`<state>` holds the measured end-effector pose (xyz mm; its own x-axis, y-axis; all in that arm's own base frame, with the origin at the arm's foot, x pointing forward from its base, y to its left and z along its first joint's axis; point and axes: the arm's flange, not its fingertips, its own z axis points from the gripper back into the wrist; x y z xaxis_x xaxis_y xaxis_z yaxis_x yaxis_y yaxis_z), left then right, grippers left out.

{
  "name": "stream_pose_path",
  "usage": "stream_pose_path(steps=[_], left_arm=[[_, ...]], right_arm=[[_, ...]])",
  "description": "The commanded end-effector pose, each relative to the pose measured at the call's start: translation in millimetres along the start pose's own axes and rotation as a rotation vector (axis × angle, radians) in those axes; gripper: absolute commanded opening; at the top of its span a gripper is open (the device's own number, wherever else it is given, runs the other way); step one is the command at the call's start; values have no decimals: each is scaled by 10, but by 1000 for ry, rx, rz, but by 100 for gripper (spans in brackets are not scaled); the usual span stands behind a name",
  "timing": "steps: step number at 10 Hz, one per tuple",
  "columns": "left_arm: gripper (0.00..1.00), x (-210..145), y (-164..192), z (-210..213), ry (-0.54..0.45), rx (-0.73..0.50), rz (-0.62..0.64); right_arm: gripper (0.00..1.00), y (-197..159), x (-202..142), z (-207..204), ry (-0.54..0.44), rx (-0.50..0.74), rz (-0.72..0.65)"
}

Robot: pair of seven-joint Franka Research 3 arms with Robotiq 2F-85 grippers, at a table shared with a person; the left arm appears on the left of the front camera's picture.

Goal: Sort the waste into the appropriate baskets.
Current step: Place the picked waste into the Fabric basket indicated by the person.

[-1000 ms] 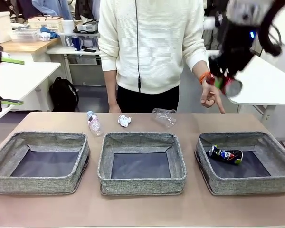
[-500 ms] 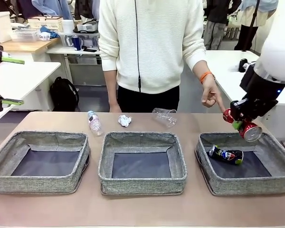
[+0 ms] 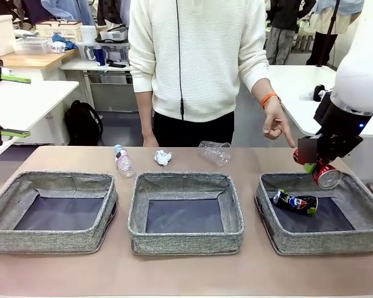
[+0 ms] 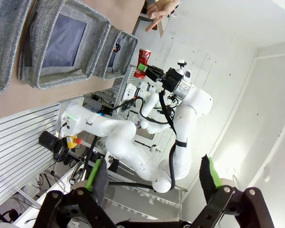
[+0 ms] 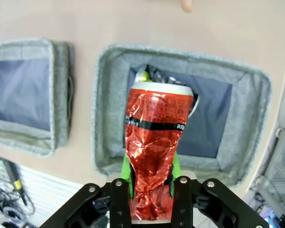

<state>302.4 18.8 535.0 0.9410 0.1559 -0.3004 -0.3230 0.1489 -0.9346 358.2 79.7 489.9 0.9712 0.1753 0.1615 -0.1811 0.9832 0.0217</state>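
Above the right basket [image 3: 323,241], right gripper [image 3: 312,164] sits lower, can [image 3: 327,176] between jaws, grip unclear.

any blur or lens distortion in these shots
Front view: sharp, evenly lit, no glare. Right wrist view: crushed red can crisp up close, the basket beneath it bowed by the wide lens. Left wrist view: rolled sideways, baskets skewed into the corner.

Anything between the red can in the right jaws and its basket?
Nothing visible. The crushed red can hangs in the right gripper above the right-hand grey woven basket. A crushed dark can lies inside it. The person's pointing hand is beyond the far rim.
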Motion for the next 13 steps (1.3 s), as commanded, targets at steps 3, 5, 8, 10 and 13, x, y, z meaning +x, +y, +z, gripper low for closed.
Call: stream_pose_path(steps=[3,5,8,10,13], left_arm=[[100,-13,6,26,10,5,-14],[100,-13,6,26,10,5,-14],[100,-13,6,26,10,5,-14],[100,-13,6,26,10,5,-14],[100,-13,6,26,10,5,-14]], right_arm=[[100,21,79,44,-23,9,-43],[100,22,96,52,-39,17,-56],[100,57,118,131,-60,51,-61],[100,209,221,721,-107,395,-188],[100,243,287,1238,-57,982,-180]])
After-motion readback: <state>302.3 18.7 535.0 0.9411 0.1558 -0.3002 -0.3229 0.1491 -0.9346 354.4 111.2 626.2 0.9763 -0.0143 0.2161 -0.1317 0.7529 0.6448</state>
